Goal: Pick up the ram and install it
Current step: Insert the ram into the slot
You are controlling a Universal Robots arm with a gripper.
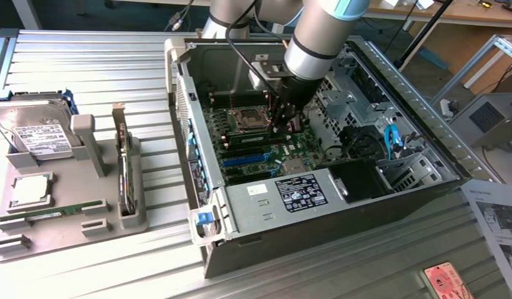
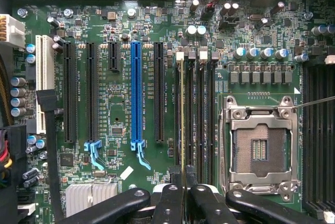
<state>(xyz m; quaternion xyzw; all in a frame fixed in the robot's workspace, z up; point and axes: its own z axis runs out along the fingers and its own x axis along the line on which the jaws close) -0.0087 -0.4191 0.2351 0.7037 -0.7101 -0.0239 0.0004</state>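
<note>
An open computer case [image 1: 405, 93] sits on a slatted metal table [image 1: 90, 62]. Its green motherboard [image 2: 121, 93] shows a bare processor socket [image 2: 259, 148] and one long blue slot [image 2: 136, 93] among black ones. Toward the exterior view's left, a grey holder [image 1: 73, 227] carries a silver hard drive [image 1: 36, 131] and an upright bracketed card [image 1: 123, 174].

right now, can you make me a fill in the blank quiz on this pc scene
1. The gripper is shut on the ___.
2. It is lined up with the memory slots beside the empty ___ socket.
3. One long expansion slot is coloured ___.
Missing: ram; CPU; blue.
</note>
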